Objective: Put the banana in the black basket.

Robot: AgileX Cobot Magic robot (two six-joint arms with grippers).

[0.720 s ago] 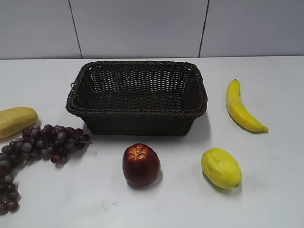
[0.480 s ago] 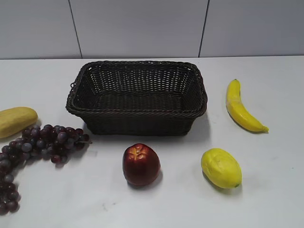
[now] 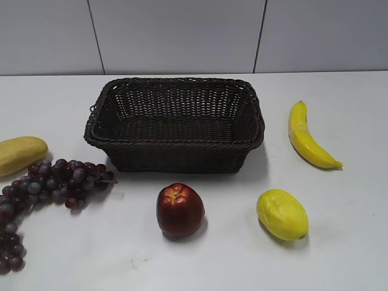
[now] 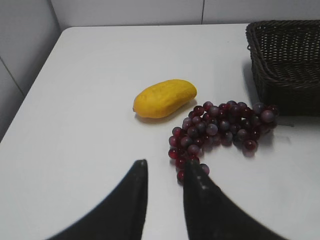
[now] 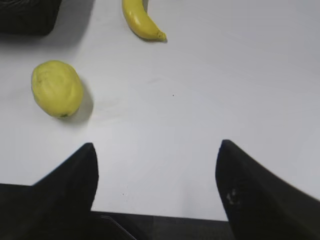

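The step in hand is judged to be the reach for the banana, since nothing has yet been taken up. The white surface (image 3: 339, 242) carries everything, and the black basket (image 3: 176, 124) stands near its middle, empty, with flared woven sides and a braided rim. The banana (image 3: 308, 138) lies flat on the surface just beside the basket's right short side, apart from it, with one end pointing away toward the wall and the tapered tip toward the front right.

The right hand (image 5: 157, 160) is best suited to the pick: it is held wide open over bare surface, nothing between its fingers, with the banana (image 5: 141, 20) ahead of it at the top edge of the right wrist view. A grip across the thick middle of the fruit, jaws set crosswise to its length, would probably be steadiest; the curved, smooth skin could let it swivel if it were taken near a tip. The lemon-like fruit (image 5: 56, 88) lies near the path and should be passed clear.

The left hand (image 4: 165, 172) is partly open and holds nothing; it hangs by the grapes (image 4: 220, 127) and the oblong yellow fruit (image 4: 164, 98).

The banana is seen as slim, bright yellow and evenly curved.
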